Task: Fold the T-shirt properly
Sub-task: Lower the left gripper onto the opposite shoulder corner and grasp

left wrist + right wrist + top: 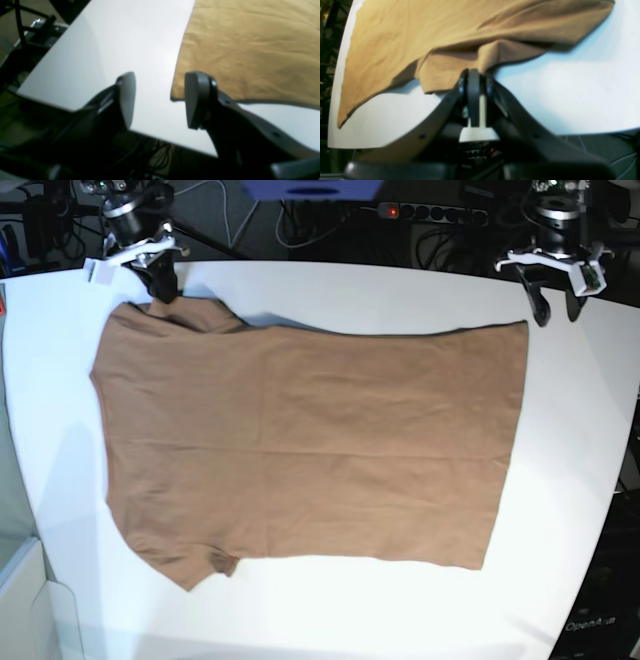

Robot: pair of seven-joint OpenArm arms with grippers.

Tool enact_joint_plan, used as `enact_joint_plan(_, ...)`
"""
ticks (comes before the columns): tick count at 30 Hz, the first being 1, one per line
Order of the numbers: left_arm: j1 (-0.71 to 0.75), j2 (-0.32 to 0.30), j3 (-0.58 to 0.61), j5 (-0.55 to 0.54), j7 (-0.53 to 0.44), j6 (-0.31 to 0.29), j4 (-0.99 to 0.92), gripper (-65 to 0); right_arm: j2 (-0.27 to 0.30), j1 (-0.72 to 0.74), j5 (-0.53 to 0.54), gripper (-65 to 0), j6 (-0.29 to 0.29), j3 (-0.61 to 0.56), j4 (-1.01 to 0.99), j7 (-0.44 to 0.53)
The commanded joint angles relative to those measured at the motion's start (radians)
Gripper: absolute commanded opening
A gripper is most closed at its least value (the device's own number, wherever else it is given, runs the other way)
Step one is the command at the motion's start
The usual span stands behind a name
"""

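Observation:
The tan-brown T-shirt [310, 445] lies spread flat on the white table [570, 480], its hem toward the right of the base view and its sleeves toward the left. At the far left corner my right gripper [163, 290] is shut on the sleeve cloth. In the right wrist view that pinched fold rises into the right gripper [475, 72], and the rest of the T-shirt [420, 32] lies behind it. My left gripper [558, 308] hangs open at the far right, just off the hem corner. In its own view the left gripper [161, 102] is open over bare table, beside the T-shirt [245, 50] corner.
Cables and a power strip [430, 212] lie beyond the table's far edge. A white box [20, 600] stands off the table's left front corner. The table's edge [160, 137] runs close under the left gripper.

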Motion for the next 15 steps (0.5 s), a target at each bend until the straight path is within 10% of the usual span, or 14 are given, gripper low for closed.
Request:
enact_joint_plan(1, -0.007, -0.008, -0.003, 0.0, -0.004, 0.004, -0.014, -34.5, 0.011, -0.011, 0.007, -64.3, 0.013, 0.004, 0.012, 0.02)
enact_joint_plan(9, -0.133, -0.008, -0.007, -0.14, 0.161, -0.205, -0.138, -34.5, 0.011, -0.011, 0.007, -64.3, 0.013, 0.002, 0.012, 0.02)
enact_joint_plan(15, -0.156, -0.007, -0.007, -0.148, 0.19, -0.214, -0.143, -34.5, 0.011, -0.011, 0.007, -64.3, 0.013, 0.002, 0.012, 0.02)
